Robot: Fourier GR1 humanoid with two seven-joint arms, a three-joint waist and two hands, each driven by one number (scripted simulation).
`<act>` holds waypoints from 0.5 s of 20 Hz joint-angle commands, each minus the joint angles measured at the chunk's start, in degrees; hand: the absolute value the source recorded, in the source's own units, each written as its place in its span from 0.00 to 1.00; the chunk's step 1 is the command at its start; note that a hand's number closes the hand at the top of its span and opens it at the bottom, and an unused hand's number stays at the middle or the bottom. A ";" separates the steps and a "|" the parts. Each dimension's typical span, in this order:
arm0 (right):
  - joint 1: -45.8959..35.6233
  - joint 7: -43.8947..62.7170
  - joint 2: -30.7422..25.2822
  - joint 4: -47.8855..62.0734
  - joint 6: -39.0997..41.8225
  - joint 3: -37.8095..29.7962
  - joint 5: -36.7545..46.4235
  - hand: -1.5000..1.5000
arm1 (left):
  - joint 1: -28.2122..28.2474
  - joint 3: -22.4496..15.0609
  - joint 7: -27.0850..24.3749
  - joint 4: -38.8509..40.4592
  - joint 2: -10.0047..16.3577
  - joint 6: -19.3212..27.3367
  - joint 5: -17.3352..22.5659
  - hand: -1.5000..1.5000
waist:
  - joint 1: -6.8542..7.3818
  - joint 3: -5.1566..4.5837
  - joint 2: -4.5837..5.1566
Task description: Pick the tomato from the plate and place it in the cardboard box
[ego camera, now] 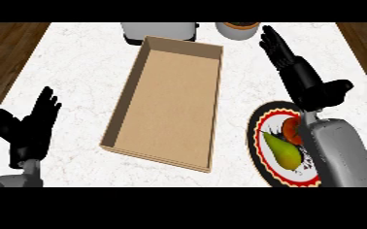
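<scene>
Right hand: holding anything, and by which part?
Nothing held. The right hand is open, fingers straight; the tomato lies on the plate.

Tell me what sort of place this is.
Probably a kitchen counter: a pale marbled top, a plate with a tomato and a green pear, and a metal appliance, perhaps a toaster, at the far edge.

a kitchen: white marble counter [79, 73], steel appliance [159, 31] at the back, plate [254, 137] holding a pear [281, 151]
</scene>
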 commanded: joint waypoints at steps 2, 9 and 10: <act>7.98 -8.77 -3.31 0.00 3.66 -4.87 -2.33 0.00 | 0.85 0.44 -3.55 1.36 3.91 -0.50 -5.31 0.50 | -1.27 -0.41 0.56; 16.74 -18.15 -21.45 -2.02 -1.04 -3.53 22.61 0.00 | 0.49 -0.46 -3.43 0.85 11.34 0.33 -12.00 0.50 | -4.07 -0.43 0.45; 22.37 -24.16 -16.94 1.23 -4.99 -3.02 23.47 0.00 | 1.02 -1.43 -4.11 1.71 11.07 0.14 -13.00 0.50 | -3.45 -0.16 0.99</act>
